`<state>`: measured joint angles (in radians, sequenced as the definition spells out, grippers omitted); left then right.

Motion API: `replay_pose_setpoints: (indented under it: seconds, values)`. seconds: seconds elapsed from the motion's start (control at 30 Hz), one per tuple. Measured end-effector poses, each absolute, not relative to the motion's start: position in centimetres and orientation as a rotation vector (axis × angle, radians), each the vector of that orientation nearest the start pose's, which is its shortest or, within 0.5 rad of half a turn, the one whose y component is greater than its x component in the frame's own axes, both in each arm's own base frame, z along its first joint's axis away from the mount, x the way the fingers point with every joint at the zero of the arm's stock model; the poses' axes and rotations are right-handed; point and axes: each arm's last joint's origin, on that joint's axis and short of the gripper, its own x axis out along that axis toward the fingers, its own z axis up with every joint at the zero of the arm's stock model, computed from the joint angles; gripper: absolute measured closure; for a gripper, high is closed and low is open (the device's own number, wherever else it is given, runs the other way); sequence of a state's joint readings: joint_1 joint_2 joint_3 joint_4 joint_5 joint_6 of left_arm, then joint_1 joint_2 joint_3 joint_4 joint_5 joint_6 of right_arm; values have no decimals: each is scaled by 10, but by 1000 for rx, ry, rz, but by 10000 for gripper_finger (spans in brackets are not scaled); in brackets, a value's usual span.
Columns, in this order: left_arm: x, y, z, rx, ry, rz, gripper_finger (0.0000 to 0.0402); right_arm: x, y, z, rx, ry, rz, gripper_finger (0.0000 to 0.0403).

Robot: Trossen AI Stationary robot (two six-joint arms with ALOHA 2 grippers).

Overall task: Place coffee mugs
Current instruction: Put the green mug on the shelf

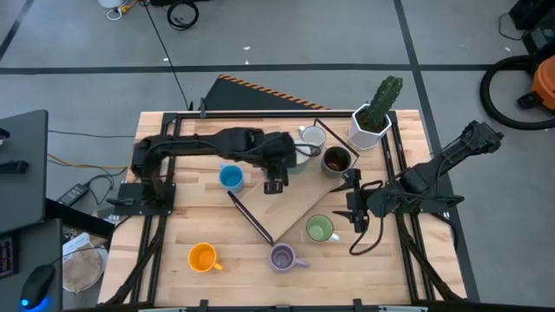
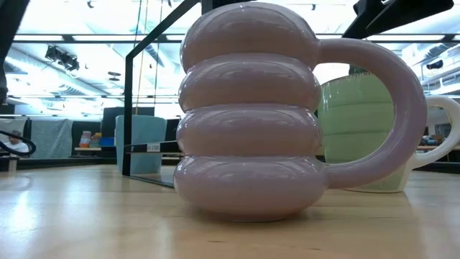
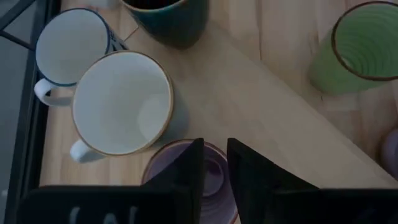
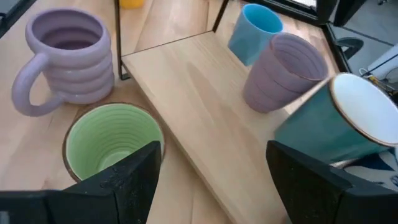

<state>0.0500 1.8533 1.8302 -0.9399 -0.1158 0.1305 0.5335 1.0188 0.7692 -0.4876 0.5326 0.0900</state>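
Observation:
My left gripper (image 1: 276,180) reaches over the raised wooden board in the middle, nearly shut above a ribbed lilac mug (image 3: 163,168) that its own fingers hide in the high view; the right wrist view shows this mug (image 4: 283,71) beside a teal mug with a white inside (image 4: 336,121). A white mug (image 1: 310,137) and a dark brown mug (image 1: 336,159) stand nearby. The blue (image 1: 231,178), orange (image 1: 202,257), green (image 1: 320,229) and second lilac mug (image 1: 283,257) stand on the table. My right gripper (image 4: 211,180) is open, just above and beside the green mug (image 4: 112,143). My left gripper comes at the lilac mug from above, pointing down. One finger (image 3: 189,165) stands over the mug's inside and the other (image 3: 249,177) outside its rim (image 3: 214,148). The mug's rim shows between the fingers. The mug is a little tilted with its base (image 4: 261,102) at the board.
A black metal frame (image 1: 251,217) edges the raised board (image 1: 299,204). A white faceted pot with a cactus (image 1: 373,121) stands at the far right corner. In the low view the near lilac mug (image 2: 248,115) fills the picture, with the green mug (image 2: 359,129) behind it.

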Motion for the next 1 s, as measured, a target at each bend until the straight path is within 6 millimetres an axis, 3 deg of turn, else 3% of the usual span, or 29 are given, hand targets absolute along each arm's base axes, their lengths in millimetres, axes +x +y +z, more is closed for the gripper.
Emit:
replay_pose_setpoints:
  seconds: [0.33, 0.53, 0.8, 1.0]
  values:
    - [331, 34, 320, 147, 669, 173, 338, 201, 103, 265, -221, 768, -7, 106]
    - [300, 47, 307, 255, 548, 211, 338, 214, 98, 275, -36, 912, -12, 106]
    - [271, 75, 293, 353, 365, 328, 338, 226, 99, 277, 186, 1175, -72, 134]
    - [266, 98, 300, 340, 264, 375, 338, 235, 107, 261, 366, 1323, -79, 161]
